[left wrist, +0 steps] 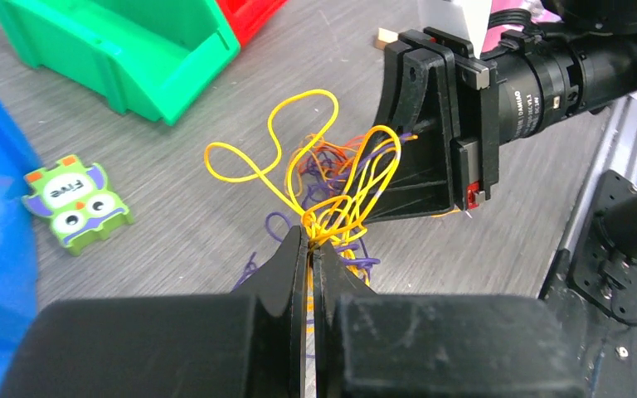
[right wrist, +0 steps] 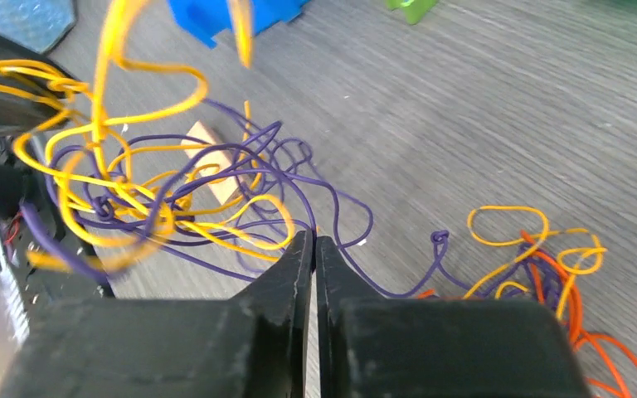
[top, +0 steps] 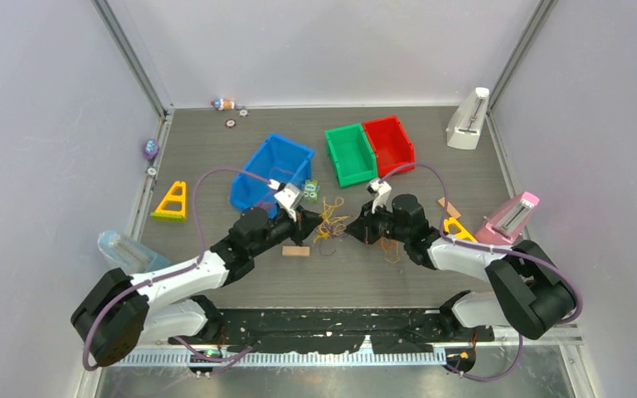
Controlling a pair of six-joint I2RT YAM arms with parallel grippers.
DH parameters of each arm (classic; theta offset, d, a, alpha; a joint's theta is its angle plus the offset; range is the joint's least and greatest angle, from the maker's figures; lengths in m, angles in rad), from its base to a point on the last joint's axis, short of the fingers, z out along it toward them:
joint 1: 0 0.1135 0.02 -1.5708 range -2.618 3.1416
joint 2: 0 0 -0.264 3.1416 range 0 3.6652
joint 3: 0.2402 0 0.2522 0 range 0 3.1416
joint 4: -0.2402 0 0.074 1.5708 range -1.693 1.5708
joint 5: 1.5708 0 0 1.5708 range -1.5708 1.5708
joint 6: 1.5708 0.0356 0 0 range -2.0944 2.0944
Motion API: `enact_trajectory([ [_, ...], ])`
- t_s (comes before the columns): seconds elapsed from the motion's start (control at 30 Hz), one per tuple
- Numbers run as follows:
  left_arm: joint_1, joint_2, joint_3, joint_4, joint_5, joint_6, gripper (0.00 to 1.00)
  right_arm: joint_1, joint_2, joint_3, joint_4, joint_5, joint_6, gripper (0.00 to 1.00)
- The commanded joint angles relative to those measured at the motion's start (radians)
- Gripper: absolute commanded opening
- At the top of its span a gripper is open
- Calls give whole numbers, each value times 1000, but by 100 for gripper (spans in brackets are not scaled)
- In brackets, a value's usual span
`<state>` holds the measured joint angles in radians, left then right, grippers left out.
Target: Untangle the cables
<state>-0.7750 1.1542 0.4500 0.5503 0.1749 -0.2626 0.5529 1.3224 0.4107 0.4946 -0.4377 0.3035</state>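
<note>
From above, the cables (top: pixel 328 225) are a small blur on the worktop (top: pixel 216 149) between the hands; the left wrist view alone shows the left hand (left wrist: pixel 311 239) clamped on yellow loops that rise toward 12 o'clock. The right hand (right wrist: pixel 313 240), at 3 o'clock of the tangle, has its jaws closed to a slit, strands spreading toward 10 o'clock and an orange-red bunch (right wrist: pixel 576 298) at 4 o'clock. Whether it pinches a strand is hidden, and the nearest loops are blurred.
</note>
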Motion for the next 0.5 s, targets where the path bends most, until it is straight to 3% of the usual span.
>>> enact_trajectory([
  [0.0, 1, -84, -36, 94, -146, -4, 0, 2, -35, 44, -58, 142, 0, 6],
  [0.3, 2, -173, -78, 49, -349, -3, 0, -85, -133, 6, -188, 520, 66, 5],
  [0.47, 2, -221, -95, 7, -477, -6, 0, -148, -264, -34, -293, 795, 145, 6],
])
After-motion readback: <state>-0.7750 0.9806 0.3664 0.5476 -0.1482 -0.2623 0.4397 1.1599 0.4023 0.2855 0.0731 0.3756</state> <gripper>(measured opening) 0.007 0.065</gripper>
